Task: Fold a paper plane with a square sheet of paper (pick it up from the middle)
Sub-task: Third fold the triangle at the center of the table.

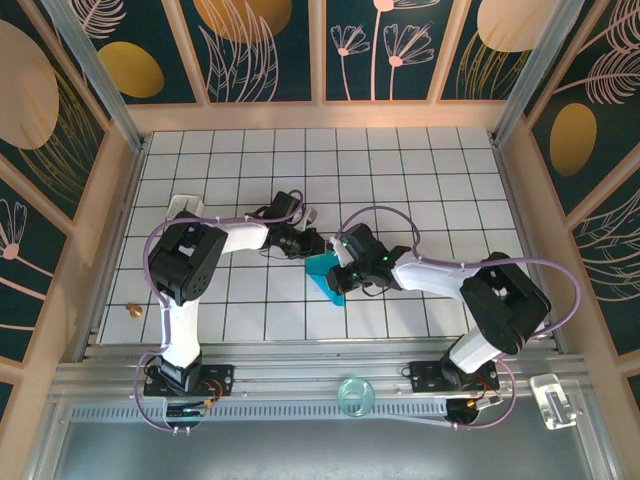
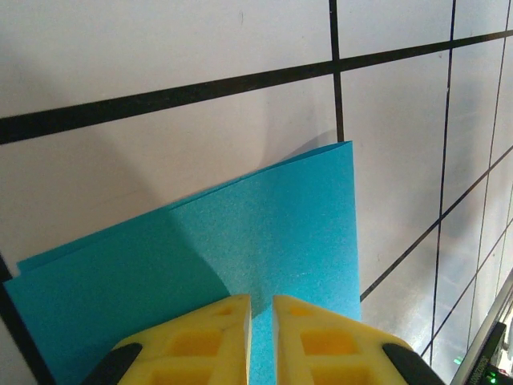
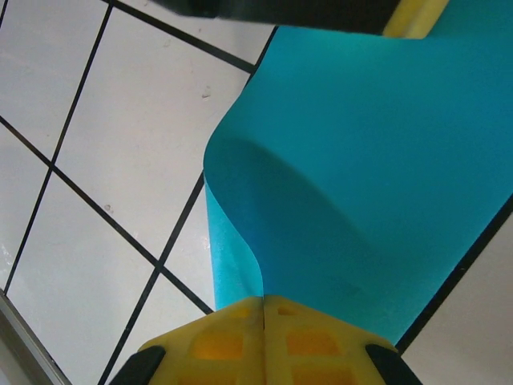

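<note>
On my left side, the left end effector (image 2: 262, 311) has its jaws drawn nearly together, with a thin slit between them. The square sheet of paper (image 2: 264, 233) lies right under and ahead of its tips. Teal shows through that slit, but from this close I cannot tell whether I am pinching the sheet or resting on it.

On my right side, the right end effector (image 3: 263, 309) is fully closed, and the paper runs straight into its tips, so I have hold of an edge there. From that grip the sheet rises and spreads away towards my other end effector.

I judge the task to be at an early stage. The sheet is doubled over once: at its left edge, ahead of my left tips, two layers sit slightly out of line. Ahead of my right tips it bulges in a soft curve, not a pressed crease. The white gridded desk (image 2: 160, 48) shows beyond it. There are no nose folds, wings or centre crease yet, so most of the folding is still to do.

The paper itself is plain, thin teal-blue, unmarked and untorn.
</note>
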